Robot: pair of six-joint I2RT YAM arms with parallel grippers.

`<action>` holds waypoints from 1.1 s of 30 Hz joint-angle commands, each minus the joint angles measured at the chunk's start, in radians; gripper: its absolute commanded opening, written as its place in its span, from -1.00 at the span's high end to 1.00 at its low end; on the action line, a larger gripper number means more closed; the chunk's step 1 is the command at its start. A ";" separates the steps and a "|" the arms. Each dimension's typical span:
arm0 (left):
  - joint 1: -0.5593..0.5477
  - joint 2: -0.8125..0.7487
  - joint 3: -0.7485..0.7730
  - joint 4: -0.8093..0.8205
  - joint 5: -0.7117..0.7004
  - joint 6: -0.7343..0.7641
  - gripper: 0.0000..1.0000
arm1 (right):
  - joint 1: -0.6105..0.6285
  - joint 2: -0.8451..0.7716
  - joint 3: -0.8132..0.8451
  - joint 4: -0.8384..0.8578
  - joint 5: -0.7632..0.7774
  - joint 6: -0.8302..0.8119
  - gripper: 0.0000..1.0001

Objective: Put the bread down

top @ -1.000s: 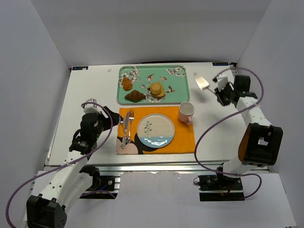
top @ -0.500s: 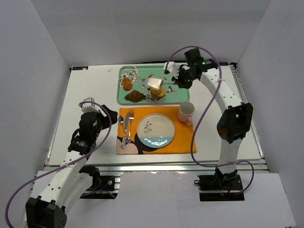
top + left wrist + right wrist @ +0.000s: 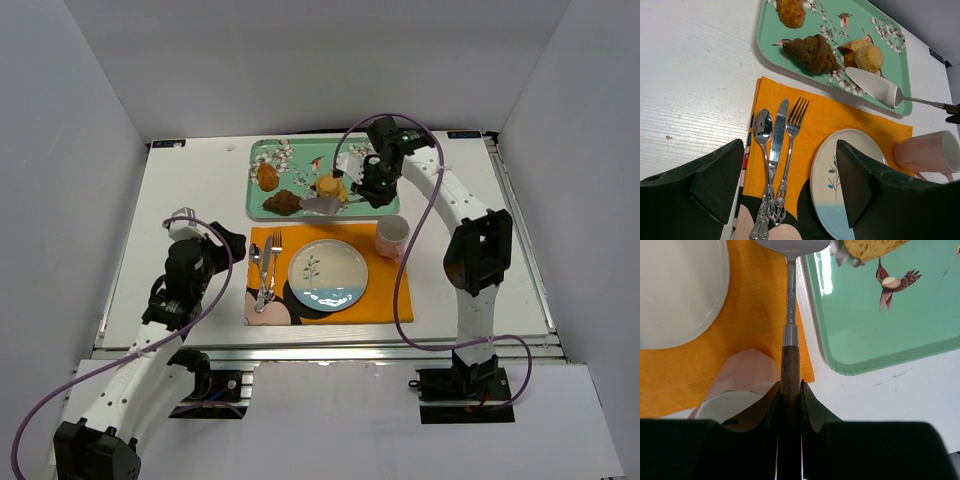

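Top external: bread (image 3: pixel 284 201) left of right jaws, seemingly beside spatula (image 3: pixel 320 205) tip.

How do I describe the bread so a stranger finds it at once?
Find the green tray beyond the orange placemat. The bread lies near its front edge: darkest pastry, ridged and tapered, unlike the round bun and orange oval pastry.

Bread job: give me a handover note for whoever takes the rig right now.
Left gripper open, empty, left of the cutlery.
Right gripper shut on the server's handle; blade tip beside the bread.
Bread on the tray, not lifted; plate bare on the mat.
Done: server in hand. Left: scoop the bread onto the plate.
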 commanded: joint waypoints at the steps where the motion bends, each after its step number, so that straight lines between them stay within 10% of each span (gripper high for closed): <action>1: 0.004 0.017 -0.008 0.034 -0.004 0.000 -0.67 | 0.001 0.055 0.071 -0.011 0.033 0.011 1.00; 33: 0.004 0.066 0.017 0.043 -0.014 0.007 -0.69 | 0.053 0.228 0.175 0.049 0.056 0.097 1.00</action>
